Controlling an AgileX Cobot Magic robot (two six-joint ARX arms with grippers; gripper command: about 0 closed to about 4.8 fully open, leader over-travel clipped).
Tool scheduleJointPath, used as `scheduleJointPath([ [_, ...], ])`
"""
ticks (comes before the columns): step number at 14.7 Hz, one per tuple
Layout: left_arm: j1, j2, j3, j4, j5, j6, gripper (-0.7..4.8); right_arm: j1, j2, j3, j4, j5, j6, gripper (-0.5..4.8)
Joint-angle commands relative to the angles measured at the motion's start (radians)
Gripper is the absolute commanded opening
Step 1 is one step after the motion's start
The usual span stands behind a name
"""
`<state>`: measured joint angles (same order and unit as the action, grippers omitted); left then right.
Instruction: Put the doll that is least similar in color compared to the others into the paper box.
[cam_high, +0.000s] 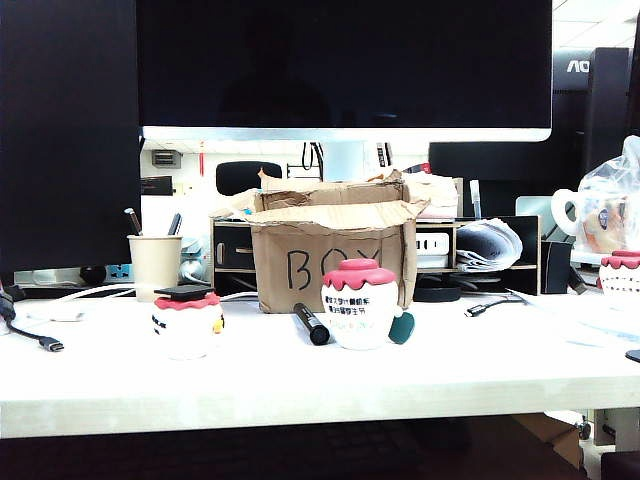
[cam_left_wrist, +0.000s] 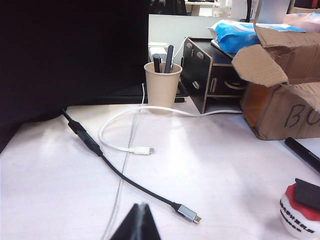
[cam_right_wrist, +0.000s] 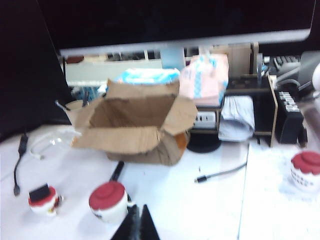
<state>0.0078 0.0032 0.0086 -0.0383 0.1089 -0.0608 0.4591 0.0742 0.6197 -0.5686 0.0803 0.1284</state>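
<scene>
The yellow doll is hidden in every view. The paper box (cam_high: 330, 268) stands at the middle back of the table, flaps open, "BOX" on its front; it also shows as the box (cam_left_wrist: 280, 110) and the box (cam_right_wrist: 135, 120), whose floor I cannot see. Neither arm shows in the exterior view. My left gripper (cam_left_wrist: 142, 203) is shut and empty above the table near two cables. My right gripper (cam_right_wrist: 139, 205) is shut and empty, raised high above the table.
A white red-capped doll (cam_high: 360, 305) and a black-hatted white doll (cam_high: 186, 320) stand before the box, a black marker (cam_high: 311, 324) between them. Another red-capped doll (cam_high: 622, 275) is far right. A pen cup (cam_high: 155, 265), cables (cam_left_wrist: 125, 150), wooden organiser (cam_left_wrist: 205, 75) and monitor (cam_high: 340, 60) line the back.
</scene>
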Motion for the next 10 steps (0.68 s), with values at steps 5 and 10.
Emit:
scheduleJointPath([
  [5,0.002,0.0,0.001,0.01,0.003,0.001,-0.05,-0.002,-0.048,-0.01,-0.004,0.011,0.003,-0.05],
  [10,0.002,0.0,0.001,0.01,0.003,0.001,-0.05,-0.002,-0.048,-0.009,-0.012,0.011,0.003,-0.05],
])
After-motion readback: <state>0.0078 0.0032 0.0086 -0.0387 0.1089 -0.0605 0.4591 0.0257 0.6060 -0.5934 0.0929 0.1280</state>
